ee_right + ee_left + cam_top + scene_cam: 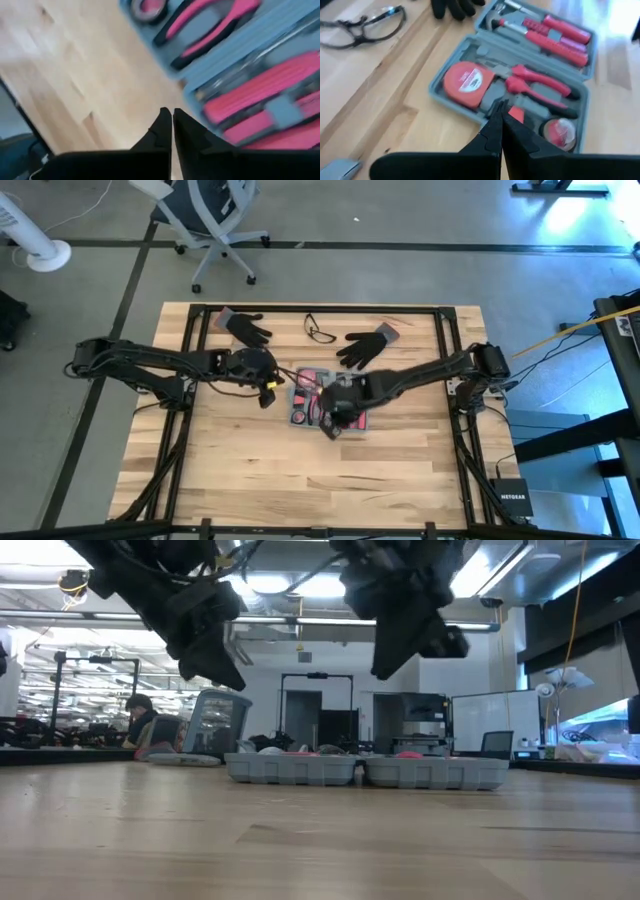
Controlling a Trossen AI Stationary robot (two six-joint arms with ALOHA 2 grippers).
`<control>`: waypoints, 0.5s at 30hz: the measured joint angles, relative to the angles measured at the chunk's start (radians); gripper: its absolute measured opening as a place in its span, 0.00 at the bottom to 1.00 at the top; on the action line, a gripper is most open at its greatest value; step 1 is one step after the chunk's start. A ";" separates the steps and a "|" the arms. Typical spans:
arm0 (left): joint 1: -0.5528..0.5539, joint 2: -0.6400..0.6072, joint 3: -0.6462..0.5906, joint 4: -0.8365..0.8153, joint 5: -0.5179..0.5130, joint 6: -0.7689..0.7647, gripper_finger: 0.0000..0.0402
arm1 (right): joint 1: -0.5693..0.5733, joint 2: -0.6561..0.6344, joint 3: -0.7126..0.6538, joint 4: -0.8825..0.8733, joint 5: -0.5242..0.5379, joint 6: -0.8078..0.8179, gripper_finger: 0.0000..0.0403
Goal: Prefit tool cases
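The blue-grey tool case (325,408) lies open and flat on the wooden table's middle, its two halves (365,771) resting on the tabletop. Red-handled tools fill its recesses, among them a tape measure (467,80) and pliers (540,87). My left gripper (268,395) hangs shut just left of the case, its tips (501,107) pointing slantwise down toward it. My right gripper (335,425) is shut above the case's near edge (220,75), pointing steeply down. In the low view both grippers (215,670) (385,665) hang well clear of the case.
Two black gloves (245,328) (368,345) and a pair of safety glasses (320,332) lie along the table's far side. Bare wood (300,470) stretches between the case and the near edge.
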 joint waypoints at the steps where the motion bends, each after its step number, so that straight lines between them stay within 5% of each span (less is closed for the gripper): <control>1: 0.000 0.010 0.000 0.020 0.007 -0.003 0.00 | 0.020 0.001 0.000 -0.001 0.004 0.017 0.03; 10: -0.007 0.133 0.028 0.051 0.084 0.005 0.00 | 0.081 0.005 -0.050 0.215 0.062 0.125 0.00; 15: -0.020 0.166 0.058 0.059 0.083 0.075 0.00 | 0.036 -0.031 -0.101 0.022 0.101 0.174 0.00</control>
